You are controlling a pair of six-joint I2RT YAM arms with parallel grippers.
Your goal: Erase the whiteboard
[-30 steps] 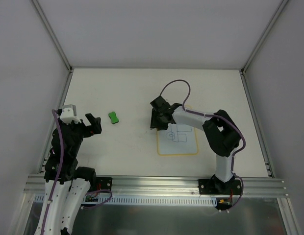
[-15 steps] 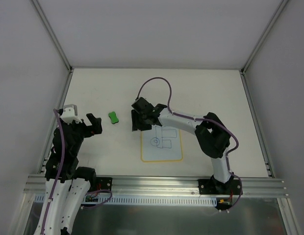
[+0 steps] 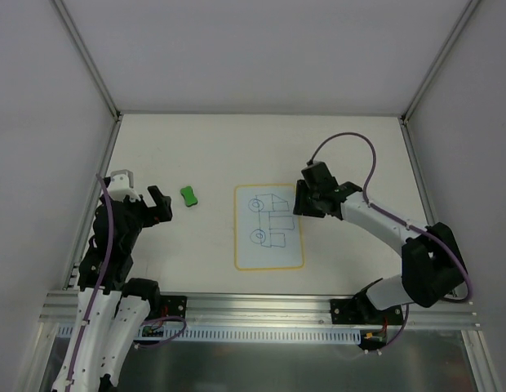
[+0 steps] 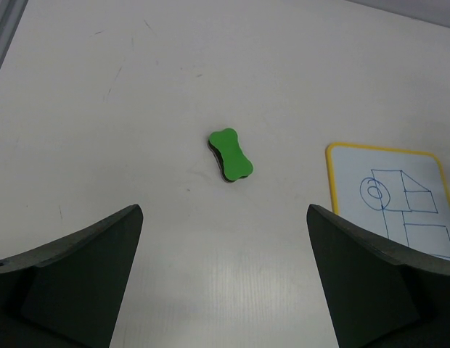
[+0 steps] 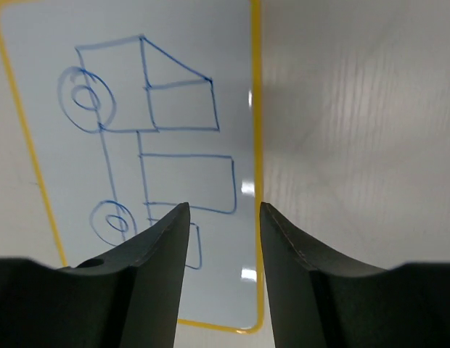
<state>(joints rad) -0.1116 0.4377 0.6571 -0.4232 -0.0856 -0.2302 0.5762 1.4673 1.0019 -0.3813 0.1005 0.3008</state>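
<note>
Note whiteboard [image 3: 269,227] relocated left to middle of worktop [image 3: 196,245], blue drawing [image 3: 268,220] unerased.
Observe right gripper [image 3: 301,201] half-parted, empty, withdrawn to board's right edge; left gripper [image 3: 161,206] spread wide, empty, aimed at green eraser [image 3: 188,196] just beyond. Expect eraser pickup before wiping.

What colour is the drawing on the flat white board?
Blue. The drawing shows best in the right wrist view.
</note>
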